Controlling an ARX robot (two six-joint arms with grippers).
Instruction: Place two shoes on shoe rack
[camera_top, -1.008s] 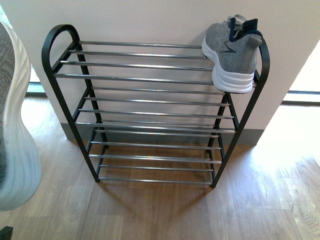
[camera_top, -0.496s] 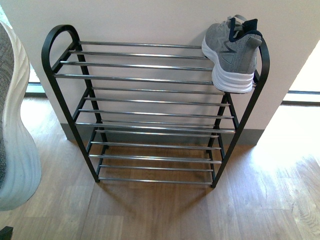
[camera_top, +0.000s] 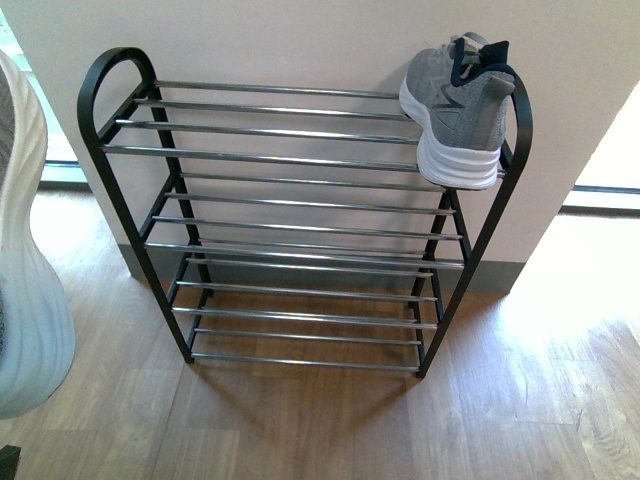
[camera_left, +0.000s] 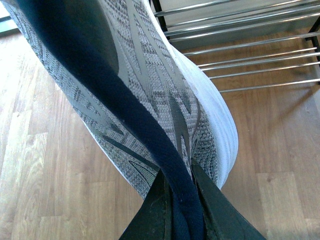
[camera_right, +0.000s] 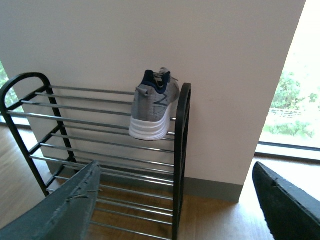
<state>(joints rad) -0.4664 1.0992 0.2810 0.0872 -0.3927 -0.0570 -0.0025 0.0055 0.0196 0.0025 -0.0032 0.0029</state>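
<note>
One grey sneaker (camera_top: 455, 105) sits top right on the shoe rack (camera_top: 270, 157); the second sneaker (camera_left: 150, 100), collar pinched in the left end effector (camera_left: 178, 185), has stayed put, still unplaced. Right end effector (camera_right: 174, 167) hangs open.

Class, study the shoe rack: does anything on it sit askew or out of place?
The sneaker on the top tier of the rack sits hard against the right end, its heel jutting past the front bar. Nothing else stands out.

Front view: high, looking down at whole rack (camera_top: 300, 252). Left wrist view: very close on sneaker (camera_left: 150, 100), rack's lower bars beyond. Right wrist view: farther back, level, facing rack's right end. All share rack.
</note>
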